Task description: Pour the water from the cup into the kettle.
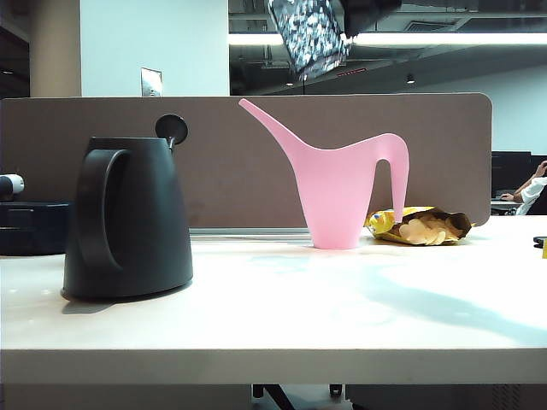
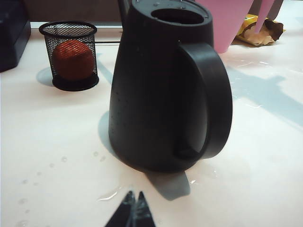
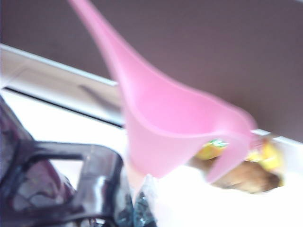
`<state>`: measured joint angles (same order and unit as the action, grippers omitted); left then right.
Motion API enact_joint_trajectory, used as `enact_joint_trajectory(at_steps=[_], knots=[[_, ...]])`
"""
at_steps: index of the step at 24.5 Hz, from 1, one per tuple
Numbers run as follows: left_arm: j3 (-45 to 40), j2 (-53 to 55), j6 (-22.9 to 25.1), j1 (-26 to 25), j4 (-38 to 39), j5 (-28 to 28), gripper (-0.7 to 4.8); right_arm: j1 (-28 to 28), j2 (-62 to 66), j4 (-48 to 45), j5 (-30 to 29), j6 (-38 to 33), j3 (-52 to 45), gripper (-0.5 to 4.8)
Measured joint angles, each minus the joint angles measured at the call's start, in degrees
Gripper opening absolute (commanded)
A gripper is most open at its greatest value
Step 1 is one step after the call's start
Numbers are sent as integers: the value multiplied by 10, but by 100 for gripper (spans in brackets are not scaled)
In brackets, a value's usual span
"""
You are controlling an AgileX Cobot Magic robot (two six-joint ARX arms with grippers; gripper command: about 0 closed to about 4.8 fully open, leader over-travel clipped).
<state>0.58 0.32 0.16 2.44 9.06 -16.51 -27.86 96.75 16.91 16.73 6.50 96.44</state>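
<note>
1. My right pincer [image 1: 355, 17], cut off by the exterior view's top edge, pinches the one dimpled, translucent cup [image 1: 309, 36] high above the surface [image 1: 282, 316]; its wrist view is blurred.
2. My left pincer [image 2: 134, 210], tips pressed together, sits low beside the one matte black kettle [image 1: 128, 218], lid open.
3. One smooth pink watering can [image 1: 342, 192]; one crumpled snack bag [image 1: 423, 226]; one mesh basket [image 2: 71, 54].

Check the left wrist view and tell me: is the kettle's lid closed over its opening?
No. The black kettle shows an uncovered round opening at its top, with the interior visible.
</note>
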Motion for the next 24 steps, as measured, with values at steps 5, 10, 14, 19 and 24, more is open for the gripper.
enact_joint_trajectory(at_steps=[5, 10, 14, 19, 24], knots=[[0, 0, 0, 0, 0, 0, -5, 10, -10, -65, -30, -43, -85, -9], [0, 0, 0, 0, 0, 0, -5, 37, -16, -205, -64, -97, -225, -9], [0, 0, 0, 0, -3, 0, -5, 59, -16, -338, -79, -164, -324, -9], [0, 0, 0, 0, -12, 0, -5, 68, -13, -458, -78, -183, -419, -8], [0, 0, 0, 0, -15, 0, -5, 70, 29, -562, -78, -188, -468, -8]])
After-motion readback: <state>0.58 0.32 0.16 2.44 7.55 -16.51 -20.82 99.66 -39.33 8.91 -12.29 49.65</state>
